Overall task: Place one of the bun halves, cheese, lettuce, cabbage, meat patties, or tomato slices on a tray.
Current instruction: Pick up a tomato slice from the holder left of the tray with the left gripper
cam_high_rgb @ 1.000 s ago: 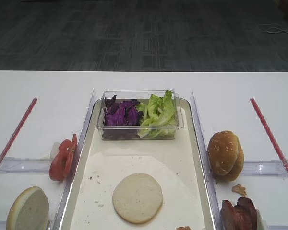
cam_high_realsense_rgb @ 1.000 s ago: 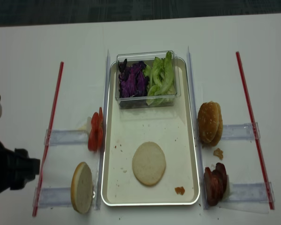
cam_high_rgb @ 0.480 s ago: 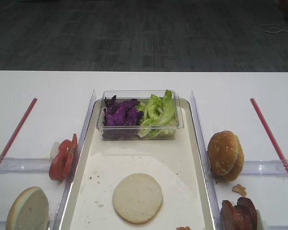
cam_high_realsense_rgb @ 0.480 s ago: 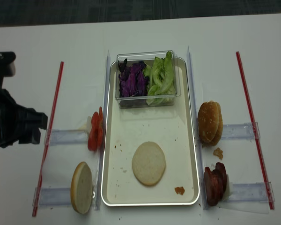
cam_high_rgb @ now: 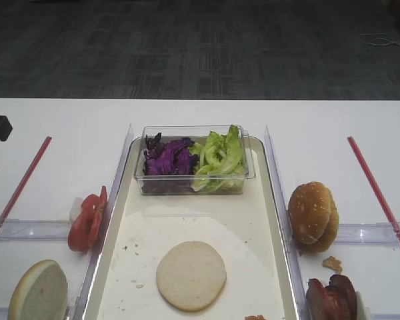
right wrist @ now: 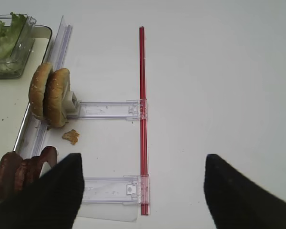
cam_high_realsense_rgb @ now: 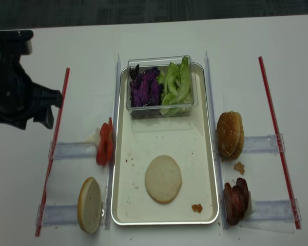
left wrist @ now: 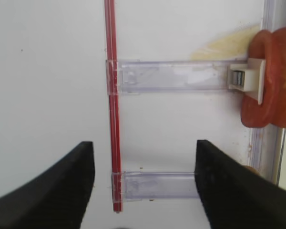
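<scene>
The cream tray (cam_high_rgb: 200, 220) (cam_high_realsense_rgb: 164, 138) holds one pale bun half (cam_high_rgb: 191, 275) (cam_high_realsense_rgb: 163, 178) lying flat. Another pale half (cam_high_realsense_rgb: 90, 204) stands left of the tray, below the tomato slices (cam_high_realsense_rgb: 104, 144) (left wrist: 269, 78). Sesame bun halves (cam_high_realsense_rgb: 230, 134) (right wrist: 50, 94) and meat patties (cam_high_realsense_rgb: 235, 200) (right wrist: 19, 171) stand to the right. Cabbage (cam_high_realsense_rgb: 146, 87) and lettuce (cam_high_realsense_rgb: 177, 87) fill a tub. Cheese is out of view. My left gripper (left wrist: 143, 152) hangs open and empty, left of the tomato. The right gripper (right wrist: 140, 164) is open, right of the patties.
A clear tub (cam_high_rgb: 193, 183) sits at the tray's far end. Red strips (cam_high_realsense_rgb: 54, 148) (right wrist: 142, 119) and clear rails (left wrist: 171, 76) (right wrist: 109, 109) lie flat on both sides. The dark left arm (cam_high_realsense_rgb: 15, 95) stands over the far-left table. Crumbs (cam_high_realsense_rgb: 196, 208) dot the tray.
The left arm has travelled from the near-left corner toward the far side and now shows at the left edge of the exterior high view. The food has not moved.
</scene>
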